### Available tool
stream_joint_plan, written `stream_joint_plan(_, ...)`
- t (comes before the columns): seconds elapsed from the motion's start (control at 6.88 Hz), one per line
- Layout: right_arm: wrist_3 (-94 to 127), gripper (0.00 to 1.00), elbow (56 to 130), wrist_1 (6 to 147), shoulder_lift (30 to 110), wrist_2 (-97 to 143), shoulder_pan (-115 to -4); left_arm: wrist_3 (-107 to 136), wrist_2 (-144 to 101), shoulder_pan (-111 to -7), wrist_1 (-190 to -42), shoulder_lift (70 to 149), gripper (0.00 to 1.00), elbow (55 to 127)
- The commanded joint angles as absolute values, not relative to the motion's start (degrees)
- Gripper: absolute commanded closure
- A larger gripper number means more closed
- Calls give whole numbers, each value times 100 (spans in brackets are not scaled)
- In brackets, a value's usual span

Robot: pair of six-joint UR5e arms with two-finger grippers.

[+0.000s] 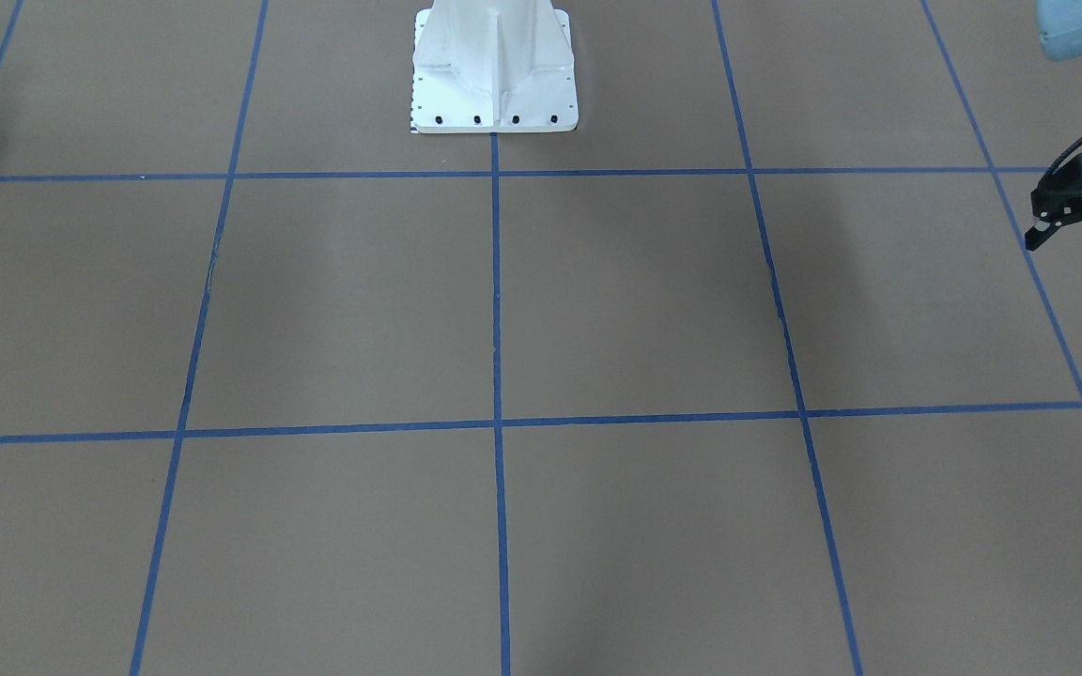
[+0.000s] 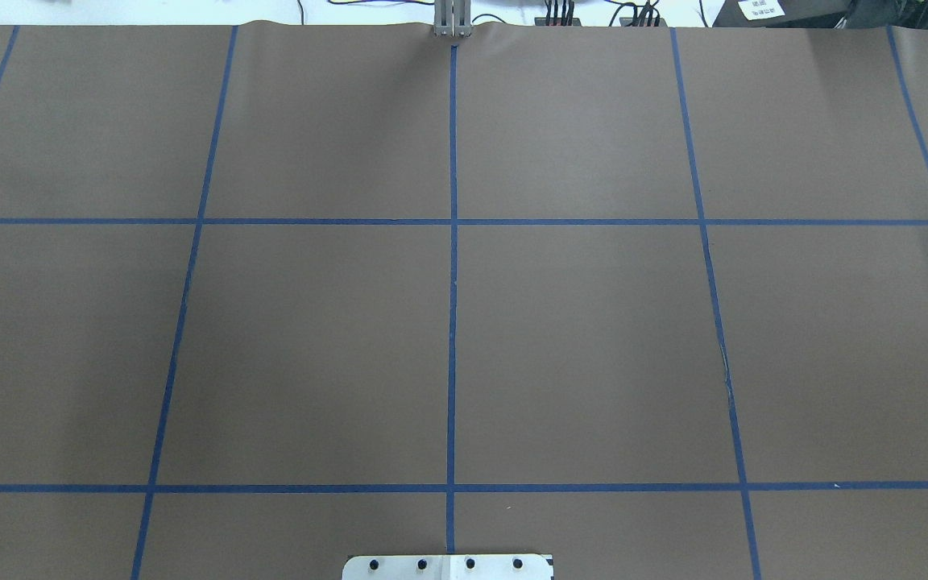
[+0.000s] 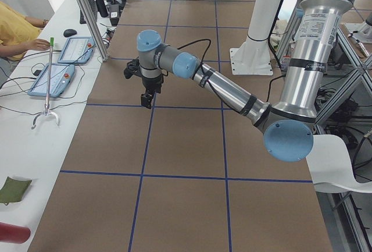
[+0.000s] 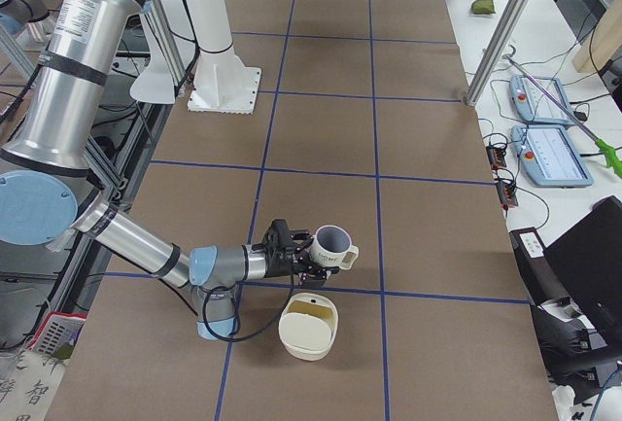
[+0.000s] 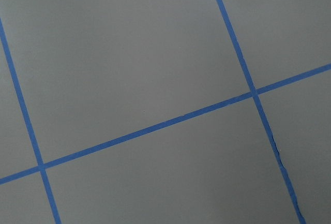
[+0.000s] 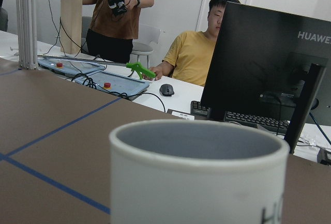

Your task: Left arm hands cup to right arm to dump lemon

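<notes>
Exterior right | cup against right pincer, grip cannot tell | left pincer wide, far off

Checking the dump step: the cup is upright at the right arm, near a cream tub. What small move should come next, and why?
Probably tilt the cup mouth-first toward the cream tub. It is upright at the right gripper, close by the tub, so nothing can pour out yet; the left gripper is far off, empty. I cannot see a lemon inside.
</notes>
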State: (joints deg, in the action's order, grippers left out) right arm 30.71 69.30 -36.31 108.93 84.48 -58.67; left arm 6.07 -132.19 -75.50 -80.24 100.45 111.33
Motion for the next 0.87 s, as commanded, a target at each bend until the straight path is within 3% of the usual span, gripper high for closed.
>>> stream_joint_plan(0.0, 2953, 100, 7704, -2712, 10767, 8446, -5854, 606, -13219, -7559, -8024, 10037, 0, 11127)
stream_joint_plan(0.15, 2953, 100, 8126, -2229, 10532, 8455, -5845, 606, -13227, -7550, -8033, 10055, 0, 11101)
stream_joint_plan(0.73, 2953, 100, 8174, -778, 8723, 8411, -5407, 1112, -13640, -7532, -8042, 10325, 0, 11109)
